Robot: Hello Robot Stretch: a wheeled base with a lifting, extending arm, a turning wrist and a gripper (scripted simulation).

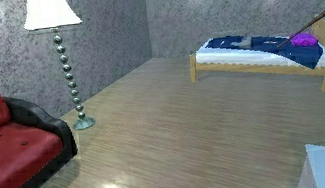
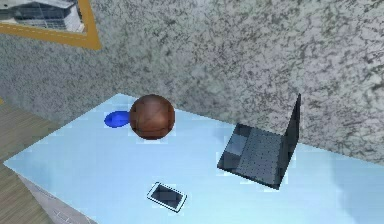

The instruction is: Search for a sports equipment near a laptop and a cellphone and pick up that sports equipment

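Ahead you have 1 floor lamp (image 1: pixel 65 72) beside a red sofa (image 1: pixel 9 138) at the forward view's left | 1 wooden bed (image 1: pixel 267 59) with a blue cover by the far wall, a purple thing (image 1: pixel 306 40) on it, a long dark stick (image 1: pixel 316 20) slanting over it | arm side view: pale counter (image 2: pixel 90 165) with 1 small blue thing (image 2: pixel 118 120) on it, framed picture (image 2: pixel 45 18) on the wall

Your robot's base is standing close beside the light-blue table (image 2: pixel 80 150), its arm side facing that table.

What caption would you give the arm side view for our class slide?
A brown ball, open laptop and cellphone on a pale blue table.
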